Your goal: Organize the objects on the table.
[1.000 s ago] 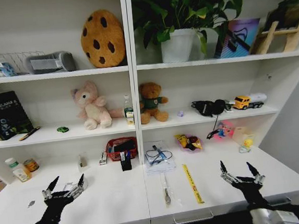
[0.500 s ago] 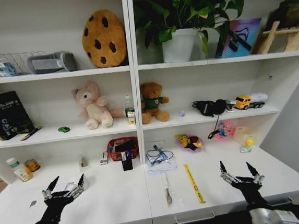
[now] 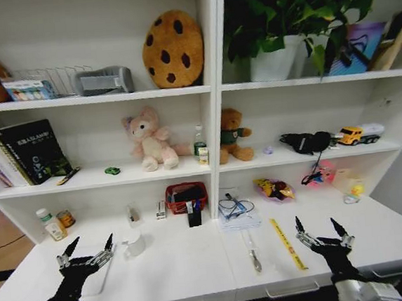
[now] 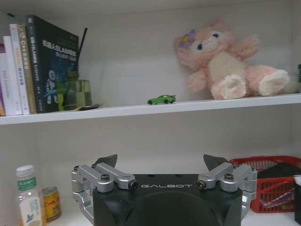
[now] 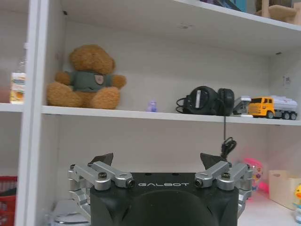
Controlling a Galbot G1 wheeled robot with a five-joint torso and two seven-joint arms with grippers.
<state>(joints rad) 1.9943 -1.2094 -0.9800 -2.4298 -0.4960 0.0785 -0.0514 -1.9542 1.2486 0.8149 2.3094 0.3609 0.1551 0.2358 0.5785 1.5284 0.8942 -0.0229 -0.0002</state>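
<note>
While both arms hover well above the counter, left tool and right tool stand spread, gripping nothing; the green toy car sits on the shelf above.

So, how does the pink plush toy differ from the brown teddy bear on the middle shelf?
The pink plush toy is pale pink with cream feet and leans with its legs stretched out; the brown teddy bear is brown, wears a green shirt and sits upright. The pink one sits in the bay left of the shelf divider, the bear in the right one. Both are soft toys on the same shelf level.
</note>
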